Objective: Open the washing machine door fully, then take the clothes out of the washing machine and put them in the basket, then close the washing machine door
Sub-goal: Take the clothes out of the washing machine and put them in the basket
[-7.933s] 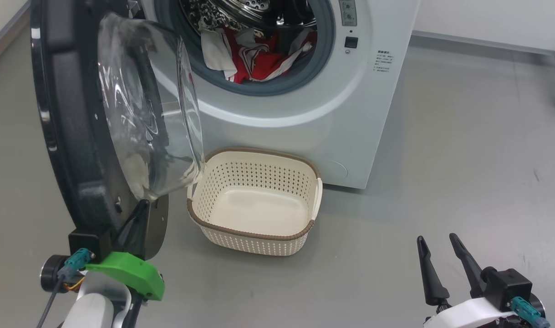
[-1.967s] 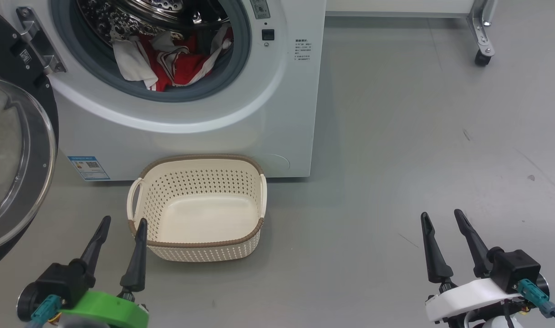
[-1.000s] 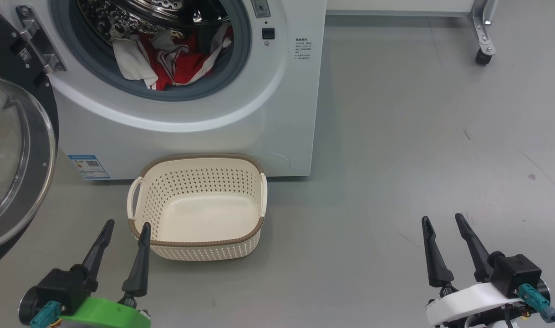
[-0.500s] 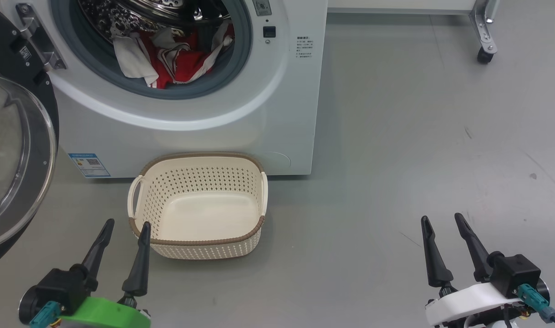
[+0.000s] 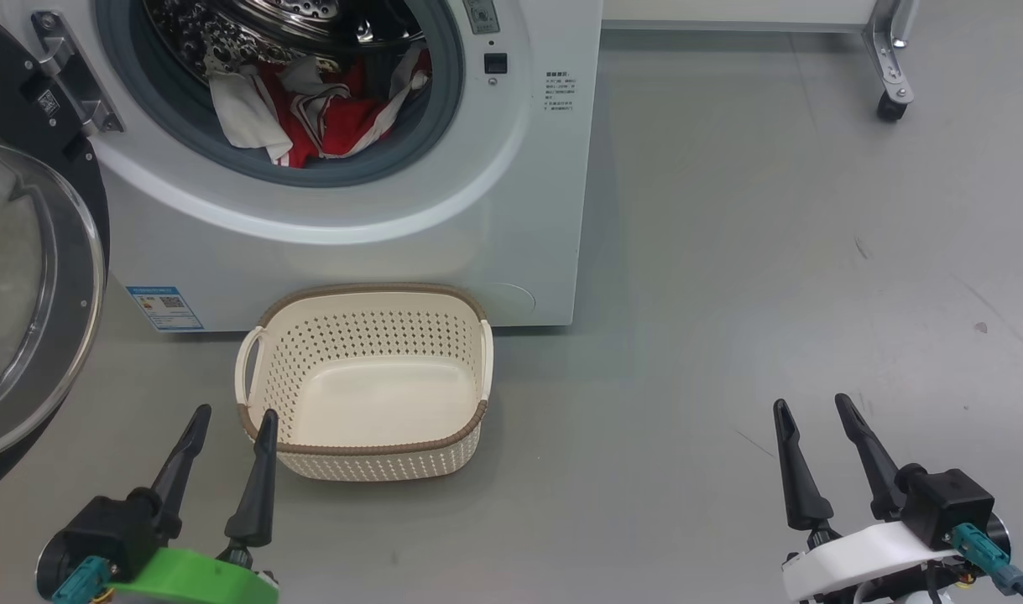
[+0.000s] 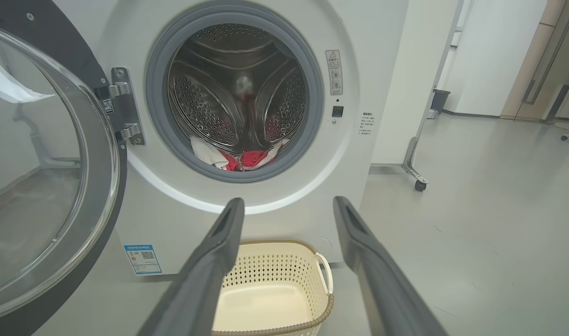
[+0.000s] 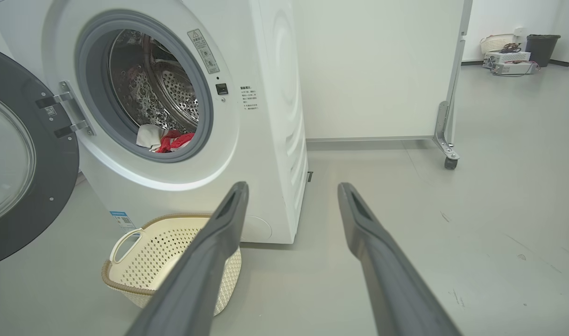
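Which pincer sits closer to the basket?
The left pincer, on the green mount, just beside the basket; the right pincer, on a white mount, stands far off.

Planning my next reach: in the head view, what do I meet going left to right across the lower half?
washing machine door → left gripper → basket → right gripper

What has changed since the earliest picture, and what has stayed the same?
The washing machine door has swung wider open, to the left. The left gripper has left its lower edge and hangs open beside the basket. The clothes stay in the washing machine; the basket stays empty, the right gripper open.
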Available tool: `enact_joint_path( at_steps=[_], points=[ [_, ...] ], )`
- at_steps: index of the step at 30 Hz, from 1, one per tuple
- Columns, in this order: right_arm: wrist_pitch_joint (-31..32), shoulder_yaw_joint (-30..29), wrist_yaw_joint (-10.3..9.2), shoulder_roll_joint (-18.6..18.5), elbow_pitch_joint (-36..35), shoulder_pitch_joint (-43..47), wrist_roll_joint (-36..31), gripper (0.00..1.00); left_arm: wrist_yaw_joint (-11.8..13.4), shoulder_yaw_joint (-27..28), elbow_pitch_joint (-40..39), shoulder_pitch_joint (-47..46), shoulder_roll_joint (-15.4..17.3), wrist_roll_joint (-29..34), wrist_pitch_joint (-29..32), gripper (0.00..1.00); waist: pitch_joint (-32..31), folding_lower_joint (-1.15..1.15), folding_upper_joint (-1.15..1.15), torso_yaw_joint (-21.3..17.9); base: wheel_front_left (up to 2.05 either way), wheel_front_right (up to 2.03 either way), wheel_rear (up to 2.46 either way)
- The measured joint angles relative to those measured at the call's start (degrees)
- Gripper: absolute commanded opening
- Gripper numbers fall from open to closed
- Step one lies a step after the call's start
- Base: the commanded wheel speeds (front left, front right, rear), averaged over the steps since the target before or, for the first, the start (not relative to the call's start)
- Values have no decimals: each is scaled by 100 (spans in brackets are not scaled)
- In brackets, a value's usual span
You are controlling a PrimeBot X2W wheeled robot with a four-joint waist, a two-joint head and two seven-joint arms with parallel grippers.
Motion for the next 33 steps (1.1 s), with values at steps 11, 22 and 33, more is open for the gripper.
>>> enact_joint_path(
  at_steps=[11,22,33],
  points=[
    [0,0,1,24,8,1,0,100,0,-245,-4,65,-7,-328,1,100,16,0,0,-7,1,-1,0],
    [0,-4,20,36,12,1,-1,100,0,-286,-119,74,65,-450,0,100,45,0,0,18,30,-30,0],
    [0,-15,24,41,43,1,-9,100,0,-254,-120,74,96,-497,0,100,26,0,0,37,74,-74,0]
  ],
)
